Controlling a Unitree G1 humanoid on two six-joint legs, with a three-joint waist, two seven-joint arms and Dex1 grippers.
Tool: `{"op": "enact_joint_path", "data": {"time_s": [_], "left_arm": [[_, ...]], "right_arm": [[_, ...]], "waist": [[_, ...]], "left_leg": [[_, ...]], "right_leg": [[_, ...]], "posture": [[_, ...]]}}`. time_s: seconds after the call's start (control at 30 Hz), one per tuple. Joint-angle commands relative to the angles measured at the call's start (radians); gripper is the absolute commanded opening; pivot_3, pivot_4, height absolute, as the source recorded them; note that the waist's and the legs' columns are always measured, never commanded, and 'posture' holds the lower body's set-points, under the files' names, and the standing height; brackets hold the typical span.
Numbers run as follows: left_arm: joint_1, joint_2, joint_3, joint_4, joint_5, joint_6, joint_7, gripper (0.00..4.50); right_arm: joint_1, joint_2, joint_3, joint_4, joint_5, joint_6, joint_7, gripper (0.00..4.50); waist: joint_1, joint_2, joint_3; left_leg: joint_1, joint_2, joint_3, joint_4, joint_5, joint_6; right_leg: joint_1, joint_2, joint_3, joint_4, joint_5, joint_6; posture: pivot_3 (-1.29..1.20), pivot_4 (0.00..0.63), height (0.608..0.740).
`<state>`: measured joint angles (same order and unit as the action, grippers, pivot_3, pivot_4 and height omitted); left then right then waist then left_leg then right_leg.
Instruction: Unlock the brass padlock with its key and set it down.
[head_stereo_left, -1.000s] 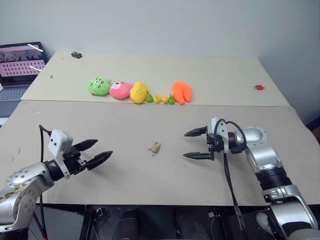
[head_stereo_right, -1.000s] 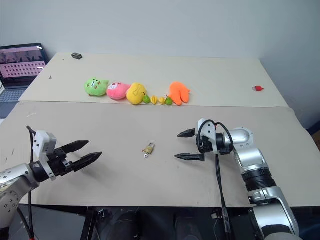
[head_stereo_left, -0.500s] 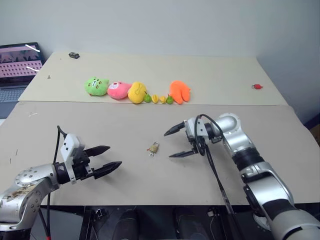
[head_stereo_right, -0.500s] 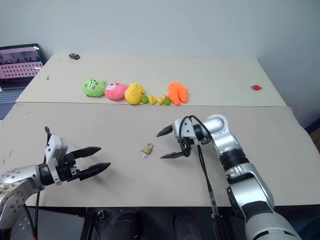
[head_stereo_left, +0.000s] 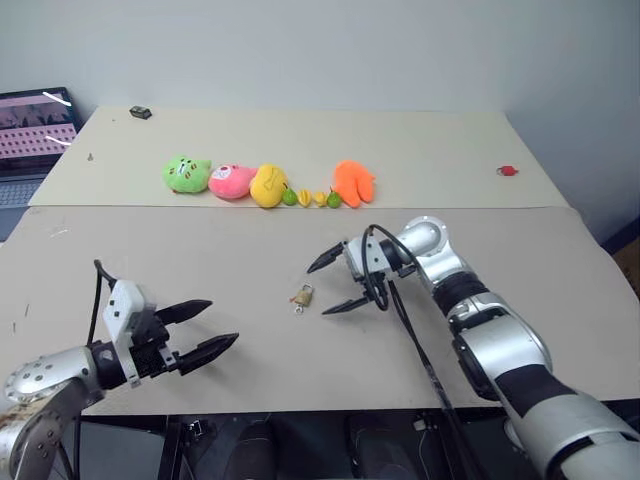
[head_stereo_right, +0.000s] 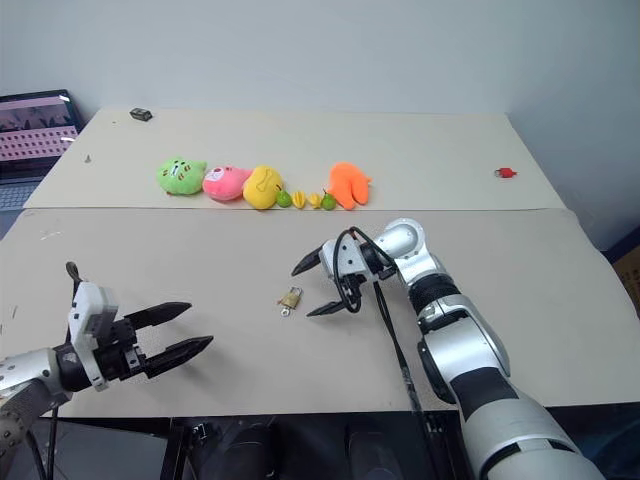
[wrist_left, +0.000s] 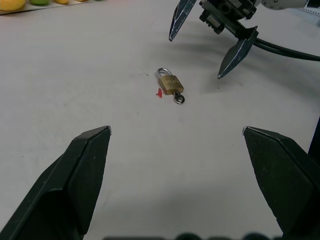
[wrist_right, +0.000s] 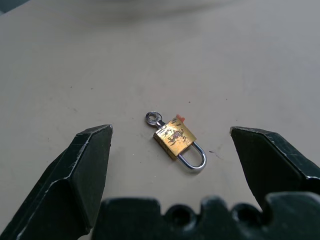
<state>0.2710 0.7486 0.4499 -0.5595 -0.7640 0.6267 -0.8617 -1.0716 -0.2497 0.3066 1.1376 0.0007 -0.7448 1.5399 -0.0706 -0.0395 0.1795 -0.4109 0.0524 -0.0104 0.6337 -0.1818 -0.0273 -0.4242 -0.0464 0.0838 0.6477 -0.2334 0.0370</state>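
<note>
Plush toys and clutter on tan tables

Green plush (head_stereo_left: 186, 173) leftmost in row; pink plush (head_stereo_left: 229, 181), yellow plush (head_stereo_left: 267, 185), orange plush (head_stereo_left: 352, 183) rightward; laptop (head_stereo_left: 30, 130) far left of it.

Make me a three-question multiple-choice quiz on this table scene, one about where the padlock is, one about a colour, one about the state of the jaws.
1. Where does the brass padlock lie?
A. On the bare table, just ahead of the right gripper
B. Among the plush toys
C. On the laptop

2. What colour is the plush toy at the row's left end?
A. Blue
B. Green
C. White

3. How do the right gripper's jaws stand?
A. Shut on the padlock
B. Shut on nothing
C. Open, apart from the padlock

Answers: 1 A, the padlock rests alone on the table with the key in its body, framed between the right jaws in the right wrist view. 2 B, the leftmost toy is bright green. 3 C, both fingers spread wide with the padlock untouched between them.
</note>
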Motion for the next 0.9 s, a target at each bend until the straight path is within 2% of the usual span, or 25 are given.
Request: {"op": "enact_joint_path", "data": {"time_s": [0.03, 0.47, 0.9], "left_arm": [[0.030, -0.014, 0.040, -0.070, -0.042, 0.009, 0.035, 4.50], [0.081, -0.046, 0.035, -0.132, -0.081, 0.003, 0.108, 4.50], [0.065, -0.056, 0.039, -0.147, -0.120, 0.005, 0.153, 4.50]], "right_arm": [[-0.042, 0.022, 0.003, 0.050, -0.050, -0.079, -0.032, 4.42], [-0.141, 0.067, -0.016, 0.156, -0.181, -0.032, -0.258, 4.42], [-0.103, 0.062, -0.024, 0.161, -0.205, -0.051, -0.207, 4.42]], "waist": [[0.000, 0.000, 0.000], [-0.001, 0.000, 0.000], [-0.001, 0.000, 0.000]], "left_leg": [[0.000, 0.000, 0.000, 0.000, 0.000, 0.000], [0.001, 0.000, 0.000, -0.001, 0.000, 0.000], [0.001, 0.000, 0.000, -0.001, 0.000, 0.000]], "right_leg": [[0.000, 0.000, 0.000, 0.000, 0.000, 0.000], [0.000, 0.000, 0.000, 0.000, 0.000, -0.001], [0.000, 0.000, 0.000, 0.000, 0.000, -0.001]], "posture": [[0.00, 0.150, 0.717], [0.00, 0.150, 0.717], [0.00, 0.150, 0.717]]}}
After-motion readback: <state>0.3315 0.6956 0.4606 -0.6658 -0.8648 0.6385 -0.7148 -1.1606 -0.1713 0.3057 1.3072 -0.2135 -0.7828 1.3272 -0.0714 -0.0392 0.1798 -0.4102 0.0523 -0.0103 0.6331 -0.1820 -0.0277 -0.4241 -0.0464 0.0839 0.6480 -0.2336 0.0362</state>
